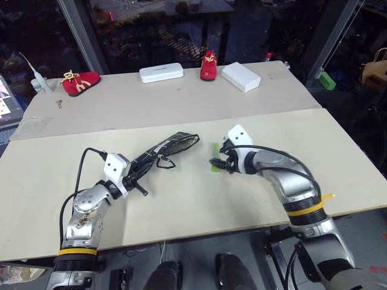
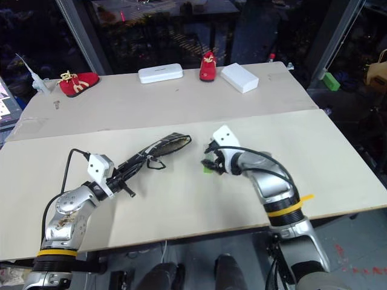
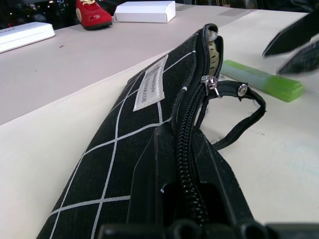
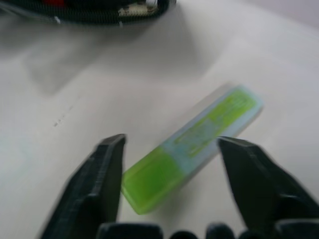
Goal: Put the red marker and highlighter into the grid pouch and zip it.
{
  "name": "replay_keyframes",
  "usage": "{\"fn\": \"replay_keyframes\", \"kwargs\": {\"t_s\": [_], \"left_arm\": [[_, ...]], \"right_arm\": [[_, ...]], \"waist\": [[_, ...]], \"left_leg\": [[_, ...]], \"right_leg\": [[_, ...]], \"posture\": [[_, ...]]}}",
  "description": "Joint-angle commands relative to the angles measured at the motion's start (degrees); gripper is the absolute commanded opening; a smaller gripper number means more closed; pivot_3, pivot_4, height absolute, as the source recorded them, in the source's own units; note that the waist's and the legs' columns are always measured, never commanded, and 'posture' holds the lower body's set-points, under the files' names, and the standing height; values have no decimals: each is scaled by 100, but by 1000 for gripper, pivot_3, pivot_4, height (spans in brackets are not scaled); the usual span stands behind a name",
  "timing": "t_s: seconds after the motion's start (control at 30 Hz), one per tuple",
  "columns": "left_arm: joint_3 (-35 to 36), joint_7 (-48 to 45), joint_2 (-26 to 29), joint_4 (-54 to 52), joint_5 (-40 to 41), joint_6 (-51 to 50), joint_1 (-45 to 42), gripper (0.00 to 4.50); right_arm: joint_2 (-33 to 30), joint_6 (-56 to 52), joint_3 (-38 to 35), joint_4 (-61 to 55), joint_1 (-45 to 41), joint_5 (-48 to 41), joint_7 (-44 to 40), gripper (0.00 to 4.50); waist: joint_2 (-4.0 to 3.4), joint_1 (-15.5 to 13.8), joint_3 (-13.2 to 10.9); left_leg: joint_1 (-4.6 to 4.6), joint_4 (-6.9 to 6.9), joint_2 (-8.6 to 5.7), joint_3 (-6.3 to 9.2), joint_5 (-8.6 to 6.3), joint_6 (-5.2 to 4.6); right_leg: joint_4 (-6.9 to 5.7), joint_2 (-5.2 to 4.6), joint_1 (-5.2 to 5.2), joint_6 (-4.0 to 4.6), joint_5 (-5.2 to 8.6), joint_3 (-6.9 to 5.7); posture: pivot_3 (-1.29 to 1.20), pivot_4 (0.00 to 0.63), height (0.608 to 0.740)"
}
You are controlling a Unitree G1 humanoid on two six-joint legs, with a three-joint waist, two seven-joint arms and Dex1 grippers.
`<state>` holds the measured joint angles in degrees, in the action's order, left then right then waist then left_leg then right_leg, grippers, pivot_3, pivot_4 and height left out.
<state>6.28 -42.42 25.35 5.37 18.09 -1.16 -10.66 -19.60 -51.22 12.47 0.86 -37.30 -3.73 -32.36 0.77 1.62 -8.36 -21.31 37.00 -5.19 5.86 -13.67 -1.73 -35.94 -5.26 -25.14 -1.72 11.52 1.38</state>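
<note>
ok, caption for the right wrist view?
Open right gripper straddles the highlighter lying flat on the table, grid pouch just beyond.

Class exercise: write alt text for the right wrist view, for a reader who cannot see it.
The open right gripper hovers over the light-green highlighter, which lies flat on the pale table between its two black fingers. The grid pouch lies beyond.
</note>
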Motion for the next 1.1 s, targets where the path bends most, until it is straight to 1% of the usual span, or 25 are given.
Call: {"fn": "replay_keyframes", "kwargs": {"t_s": [0.03, 0.3, 0.43, 0.47, 0.5, 0.57, 0.6, 0.73, 0.77, 0.83, 0.97, 1.03, 1.1], "left_arm": [[81, 31, 10, -216, 74, 27, -56, 0], [63, 58, -17, -222, 57, 28, -53, 0], [65, 73, -26, -237, 53, 37, -38, 0], [70, 77, -26, -244, 55, 37, -32, 0], [78, 79, -23, -250, 59, 36, -27, 0], [89, 79, -14, -255, 64, 35, -23, 0], [93, 78, -10, -255, 65, 36, -24, 0], [101, 77, -5, -250, 71, 36, -43, 0], [99, 76, -3, -248, 68, 36, -48, 0], [94, 61, -5, -265, 77, 37, -31, 0], [62, 15, -3, -280, 89, 8, -17, 0], [42, -8, -3, -280, 85, -1, -18, 0], [35, -26, -5, -276, 84, 0, -13, 0]], "right_arm": [[174, -180, -85, 49, -200, 83, 361, 4216], [703, -222, -191, 907, -387, 150, 989, 4216], [807, -36, -342, 1242, -374, 191, 1226, 4216], [799, 10, -387, 1292, -369, 188, 1256, 3712], [782, 54, -436, 1322, -367, 180, 1287, 3567], [740, 103, -475, 1335, -370, 159, 1283, 2881], [723, 114, -484, 1333, -372, 151, 1266, 2469], [549, 252, -461, 1306, -427, 190, 1156, 1161], [513, 290, -439, 1306, -444, 204, 1130, 1061], [395, 892, -403, 1120, -453, 251, 1025, 1063], [-82, 2542, -191, 640, -508, 457, 523, 1063], [-443, 3600, 31, 428, -547, 704, 209, 1063], [-751, 4428, 260, 279, -545, 906, -144, 1063]], "waist": [[0, -19, 0], [0, -22, 0], [2, -23, 2], [3, -26, 3], [3, -28, 3], [3, -30, 3], [3, -31, 3], [3, -37, 3], [4, -40, 3], [4, -45, 3], [4, -48, 2], [4, -31, 2], [5, -23, 1]], "left_leg": [[0, 0, 0, 0, 0, 0], [2, -1, 1, -3, 0, 0], [13, 0, 1, -3, 0, 1], [18, 0, 1, -4, 0, 0], [21, 0, 1, -4, 0, 0], [25, 1, 1, -4, 0, 0], [25, 1, 1, -4, 0, 0], [21, 0, 2, -4, 0, 0], [19, 0, 1, -4, 0, 0], [16, 0, 1, -4, 0, 0], [8, -1, 0, -5, 0, 0], [6, -2, 1, -6, 0, 0], [5, -3, 2, -9, 0, 0]], "right_leg": [[0, 1, 0, 0, 0, 0], [-2, 5, -1, 1, 0, 0], [-3, 6, 10, 1, 0, 0], [-2, 6, 14, 1, -1, 0], [-2, 6, 18, 1, 0, 0], [-2, 6, 22, 1, -1, -1], [-2, 7, 22, 1, 0, -1], [-3, 7, 16, 1, 0, -1], [-2, 7, 16, 1, 0, -2], [0, 6, 15, 1, 0, -2], [1, 8, 6, 0, 0, -3], [2, 9, 2, -1, 0, -3], [4, 9, 3, -1, 0, -4]], "posture": [[0, 150, 740], [0, 150, 740], [0, 150, 740], [0, 150, 740], [0, 150, 740], [0, 150, 740], [0, 150, 740], [0, 150, 740], [0, 150, 740], [0, 150, 740], [0, 150, 740], [0, 150, 740], [0, 150, 740]]}}
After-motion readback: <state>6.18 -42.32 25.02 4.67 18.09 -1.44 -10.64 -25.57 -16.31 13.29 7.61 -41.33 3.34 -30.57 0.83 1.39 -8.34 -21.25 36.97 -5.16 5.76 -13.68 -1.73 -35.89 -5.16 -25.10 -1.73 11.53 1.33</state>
